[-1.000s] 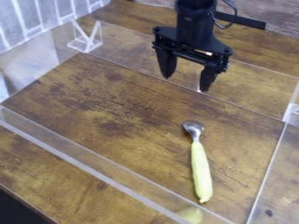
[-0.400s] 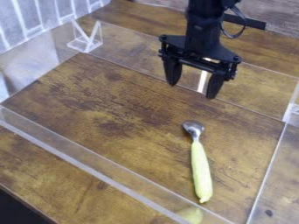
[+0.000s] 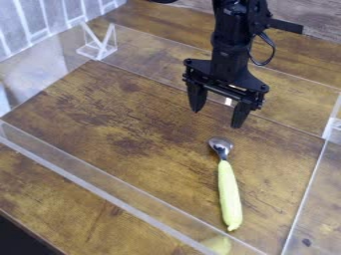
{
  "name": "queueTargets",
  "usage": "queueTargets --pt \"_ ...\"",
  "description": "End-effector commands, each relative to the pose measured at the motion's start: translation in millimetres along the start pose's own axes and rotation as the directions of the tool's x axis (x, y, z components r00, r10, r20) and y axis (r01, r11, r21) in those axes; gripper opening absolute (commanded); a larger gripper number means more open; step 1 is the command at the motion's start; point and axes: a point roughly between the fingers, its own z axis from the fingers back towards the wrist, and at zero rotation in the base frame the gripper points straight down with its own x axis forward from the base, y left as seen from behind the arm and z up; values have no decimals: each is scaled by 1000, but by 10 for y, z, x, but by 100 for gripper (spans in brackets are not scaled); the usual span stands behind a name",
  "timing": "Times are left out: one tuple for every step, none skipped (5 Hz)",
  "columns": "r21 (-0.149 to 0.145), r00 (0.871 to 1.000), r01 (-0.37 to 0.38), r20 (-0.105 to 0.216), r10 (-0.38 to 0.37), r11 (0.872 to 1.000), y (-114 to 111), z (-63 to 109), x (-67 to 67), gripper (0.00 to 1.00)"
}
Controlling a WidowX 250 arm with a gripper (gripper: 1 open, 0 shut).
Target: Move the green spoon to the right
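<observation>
The green spoon (image 3: 228, 189) lies flat on the wooden table, its yellow-green handle running toward the near edge and its small grey metal bowl (image 3: 220, 147) at the far end. My black gripper (image 3: 220, 106) hangs just beyond the spoon's bowl, pointing almost straight down. Its two fingers stand wide apart with nothing between them. It is open and clear of the spoon.
A low clear plastic wall (image 3: 127, 207) fences the wooden work area on the near, left and right sides. A clear plastic stand (image 3: 96, 45) sits at the back left. The arm's cable loops behind the wrist at the top.
The gripper has come down and nearer, closing on the spoon's bowl end, with its fingers still apart. The spoon has not moved.
</observation>
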Motion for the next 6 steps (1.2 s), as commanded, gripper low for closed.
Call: queueTargets --pt "-6 997 -47 56 47 999 32 290 147 100" --pt "2 996 -75 41 75 997 26 340 158 100" --pt "-5 997 -67 29 67 998 107 366 144 100" --pt "-6 998 -61 8 61 998 186 380 110 100" --pt "5 993 -113 -13 113 994 181 321 78 100" --pt "11 986 -164 -23 164 986 142 290 42 0"
